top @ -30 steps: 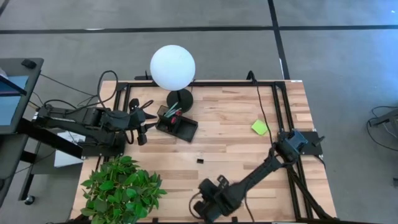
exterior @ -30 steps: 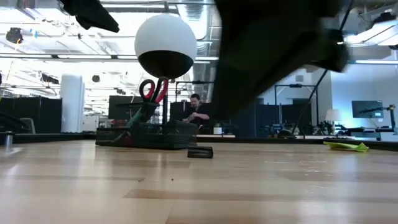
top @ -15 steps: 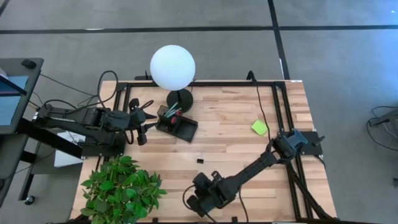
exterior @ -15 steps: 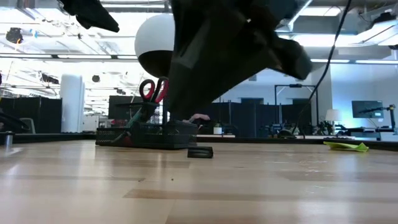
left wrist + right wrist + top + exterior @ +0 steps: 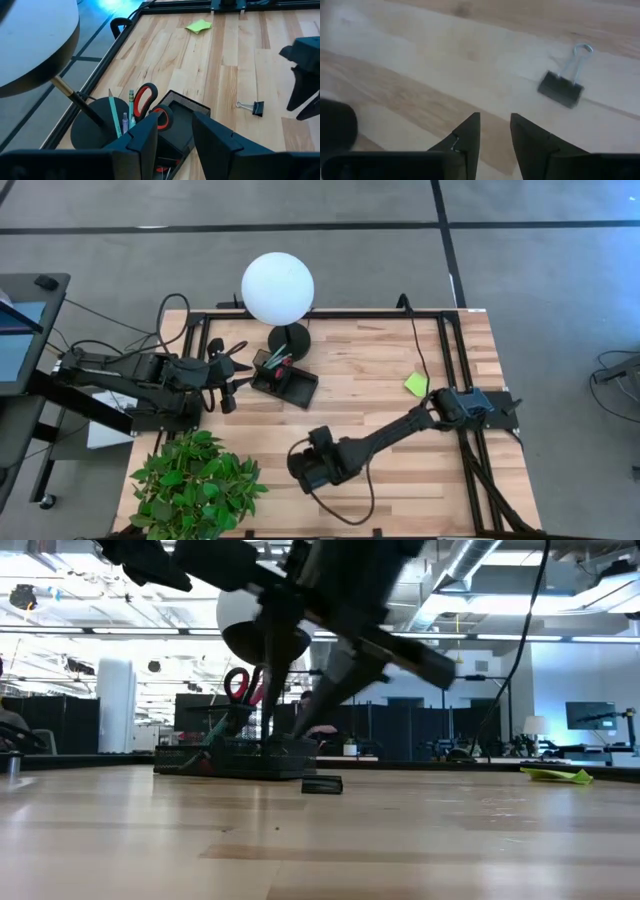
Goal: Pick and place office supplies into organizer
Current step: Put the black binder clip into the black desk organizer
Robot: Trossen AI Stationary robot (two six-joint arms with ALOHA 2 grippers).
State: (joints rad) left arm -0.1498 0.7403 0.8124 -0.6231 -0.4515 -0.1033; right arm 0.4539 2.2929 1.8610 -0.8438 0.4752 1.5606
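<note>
While your right gripper (image 5: 300, 470) has swung inward from the near edge of the table at about 6 o'clock toward the middle over the last second, its fingers have parted from fully closed to a narrow gap, and they hold nothing. That puts it close to the black binder clip (image 5: 322, 438), which lies flat on the wood at roughly 1 o'clock from the gripper, not yet touched. In the right wrist view the clip (image 5: 562, 86) sits ahead of the fingertips with its wire loop pointing away, so you appear to be lining up for a pick rather than finishing one.

Your left gripper (image 5: 226, 370) has not moved; it waits at 9 o'clock of the table, just beside the organizer (image 5: 296, 388), fingers apart and empty. The organizer already carries the red-handled scissors (image 5: 149, 100) and pens (image 5: 120, 116), standing upright by the lamp base (image 5: 292, 338).

Well apart at 3 o'clock, the lime-green sticky-note pad (image 5: 417, 384) also remains outside the organizer. You probably have two items left to bring in.
</note>
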